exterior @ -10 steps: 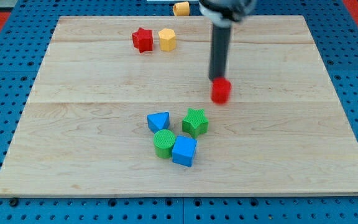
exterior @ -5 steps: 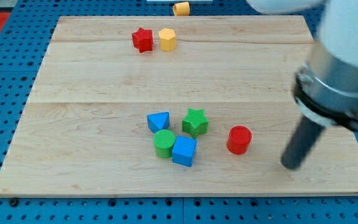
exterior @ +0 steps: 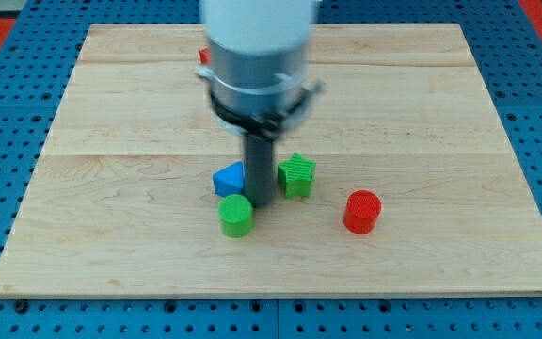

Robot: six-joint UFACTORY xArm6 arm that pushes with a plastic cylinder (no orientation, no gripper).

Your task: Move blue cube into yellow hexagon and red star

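Tip [exterior: 260, 203]: lower end of the dark rod, standing on the board in the middle of the block cluster; no pincer on this arm, so nothing opens, closes or is held.
Rod: straight and dark, rising from my tip into a large pale cylinder with a dark collar [exterior: 257, 89] that fills the view's upper centre.
Blue block [exterior: 230, 179]: wedge-like shape, exact form unclear; touching or just beside the rod on the view's left of my tip.
Green star [exterior: 296, 175]: just beside the rod on the view's right of my tip, slightly toward the view's top.
Green cylinder [exterior: 236, 215]: near my tip, toward the view's bottom left, just below the blue block.
Blue cube: cannot be made out; whether it sits hidden behind the rod cannot be told.
Red cylinder [exterior: 361, 211]: apart from my tip, on the view's right, at about the same height in the view.
Red star [exterior: 202, 56]: well apart from my tip, toward the view's top; only a small red edge shows at the left side of the pale cylinder.
Yellow hexagon: hidden by the arm; position cannot be told.
Board [exterior: 459, 132]: light wooden top carrying all the blocks.
Surround [exterior: 7, 122]: blue perforated surface around the board.
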